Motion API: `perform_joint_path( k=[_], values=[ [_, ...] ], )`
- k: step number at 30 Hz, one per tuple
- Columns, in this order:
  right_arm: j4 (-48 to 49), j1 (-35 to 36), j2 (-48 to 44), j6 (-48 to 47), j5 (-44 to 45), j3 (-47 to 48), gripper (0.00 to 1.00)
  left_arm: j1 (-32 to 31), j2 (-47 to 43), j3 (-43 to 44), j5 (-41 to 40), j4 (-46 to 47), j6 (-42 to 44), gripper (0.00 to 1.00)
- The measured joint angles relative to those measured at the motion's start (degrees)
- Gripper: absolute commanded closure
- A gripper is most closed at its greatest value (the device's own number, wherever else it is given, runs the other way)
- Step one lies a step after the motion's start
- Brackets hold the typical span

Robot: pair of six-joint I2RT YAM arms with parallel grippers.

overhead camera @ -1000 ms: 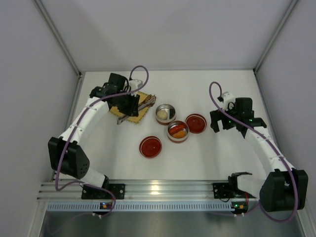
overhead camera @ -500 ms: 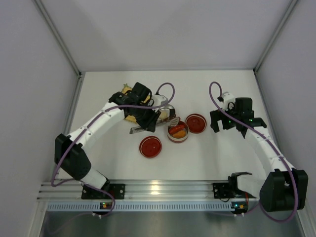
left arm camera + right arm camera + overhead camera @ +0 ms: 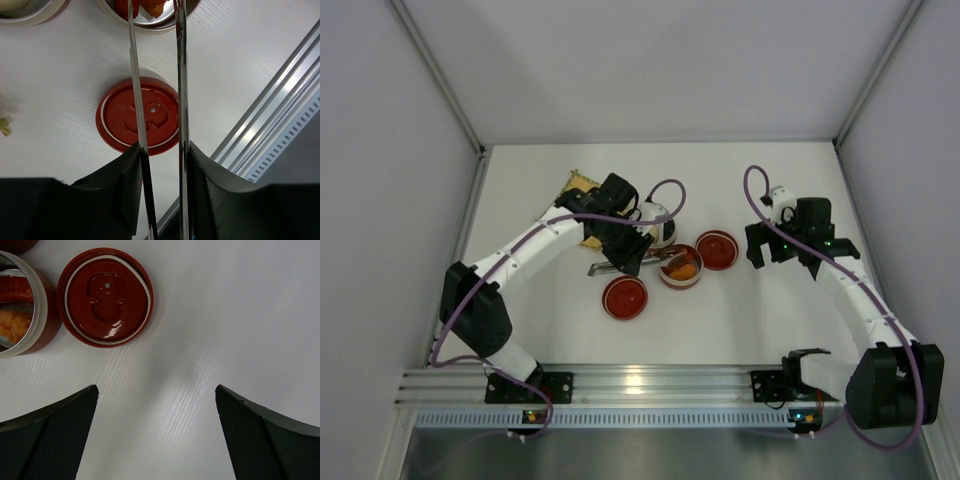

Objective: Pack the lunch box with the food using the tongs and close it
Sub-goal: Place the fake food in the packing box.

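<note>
Food tin (image 3: 681,267) sits between left lid (image 3: 625,297) and right lid (image 3: 717,250) (tongs (image 3: 181,75) above it).

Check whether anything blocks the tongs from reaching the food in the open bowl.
Nothing visible does. The left gripper holds the tongs, whose arms pass above the red lid lying flat on the table. Their far ends reach over the open bowl with the red and orange food.
</note>
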Motion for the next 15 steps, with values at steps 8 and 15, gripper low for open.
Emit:
perform_joint_path(
  k=[8, 15],
  values=[
    [0.00, 0.00, 0.00, 0.00, 0.00, 0.00, 0.01, -0.66, 1.90, 0.02, -0.66, 0.04, 0.02, 0.52],
    [0.00, 0.00, 0.02, 0.00, 0.00, 0.00, 0.01, -0.90, 1.90, 0.68, -0.85, 0.11, -0.04, 0.54]
  ],
)
